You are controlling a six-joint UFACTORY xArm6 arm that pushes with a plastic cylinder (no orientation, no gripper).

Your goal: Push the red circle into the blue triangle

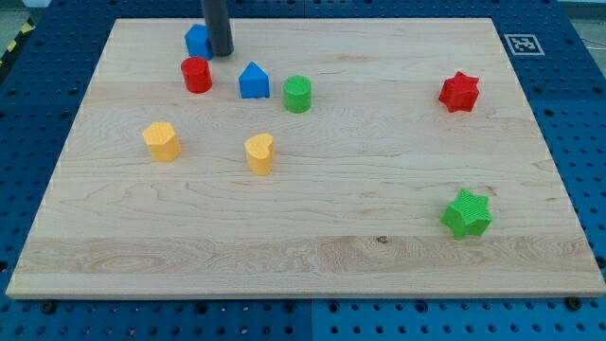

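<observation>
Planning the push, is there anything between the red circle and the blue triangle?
No. In the camera view, only bare wooden board lies between the red circular block and the blue triangular block. My tip stands above them, beside another blue block.

Colours on the pale wood board

The board (312, 237) is light blond wood with fine grain streaks, set on a blue perforated surface (582, 142). My tip (220, 53) is dark grey, nearly black. The red circle (196, 74) and red star (459, 91) share a bright red; the blue triangle (253, 80) and the partly hidden blue block (196, 40) look the same blue. The green cylinder (297, 94) and green star (467, 213) are vivid green. Two yellow blocks (162, 141) (259, 152) are orange-yellow. A black-and-white tag (523, 44) marks one corner.
</observation>
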